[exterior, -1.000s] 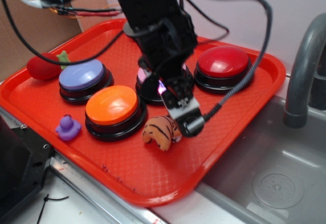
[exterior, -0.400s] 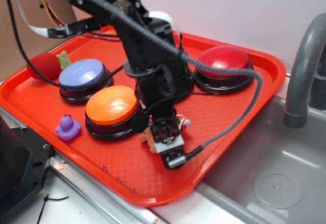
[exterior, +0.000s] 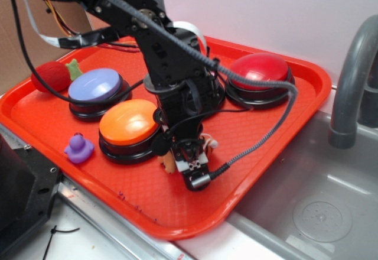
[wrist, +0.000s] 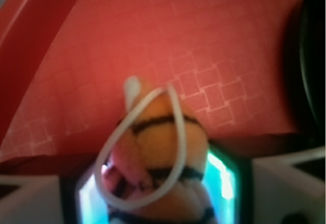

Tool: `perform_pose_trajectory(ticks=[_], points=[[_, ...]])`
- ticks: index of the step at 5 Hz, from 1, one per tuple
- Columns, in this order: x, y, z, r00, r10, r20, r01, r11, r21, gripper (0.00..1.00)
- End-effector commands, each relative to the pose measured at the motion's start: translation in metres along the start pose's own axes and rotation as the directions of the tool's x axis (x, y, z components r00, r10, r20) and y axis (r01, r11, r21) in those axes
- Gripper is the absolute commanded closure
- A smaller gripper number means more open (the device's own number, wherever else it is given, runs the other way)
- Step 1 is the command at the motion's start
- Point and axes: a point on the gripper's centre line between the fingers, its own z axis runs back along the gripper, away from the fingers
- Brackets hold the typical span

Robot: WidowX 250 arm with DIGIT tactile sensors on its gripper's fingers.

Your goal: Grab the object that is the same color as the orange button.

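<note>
Since a second ago the arm has swung down from above the pink button and dropped its gripper (exterior: pixel 188 164) onto the plush tiger (exterior: pixel 169 161), which then lay in plain sight just right of the orange button (exterior: pixel 129 122) and is now mostly hidden under the gripper body. Reading across the red tray (exterior: pixel 277 130) from the left: a red plush strawberry (exterior: pixel 51 76) sits at the far edge, the lavender button (exterior: pixel 94 86) is next to it, and the purple duck (exterior: pixel 78 148) stands in front, all untouched. The orange button comes next, with the tiger just beside its right side and only a sliver of orange fur showing past the gripper. Farther right, well apart, is the red button (exterior: pixel 258 71), and beyond the tray lies a sink with a grey faucet (exterior: pixel 348 88). In the wrist view the tiger (wrist: pixel 163 147) fills the space between the jaws, its striped body sitting deep in the gripper (wrist: pixel 158 193) with a white cable loop (wrist: pixel 142 147) across it. The jaws look closed in around the toy, though blur keeps me from seeing firm contact on both sides. By my reading the right object has been picked out and reached; what remains is to confirm the pinch and lift the tiger clear of the tray.
</note>
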Motion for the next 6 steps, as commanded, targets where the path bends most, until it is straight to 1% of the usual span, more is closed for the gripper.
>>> perform_pose_trajectory(ticks=[1,2,3,4,5,6], points=[[0.008,0.008,0.026,0.997,0.059,-0.042,-0.057,0.997,0.048,1.0],[0.012,0.03,0.076,0.97,0.241,-0.025,-0.239,0.97,0.053,1.0],[0.012,0.044,0.119,0.932,0.357,0.066,-0.362,0.929,0.082,1.0],[0.005,0.057,0.154,0.878,0.461,0.128,-0.471,0.88,0.065,1.0],[-0.008,0.072,0.179,0.816,0.553,0.165,-0.567,0.822,0.047,1.0],[-0.015,0.085,0.183,0.801,0.589,0.102,-0.585,0.808,-0.074,1.0]])
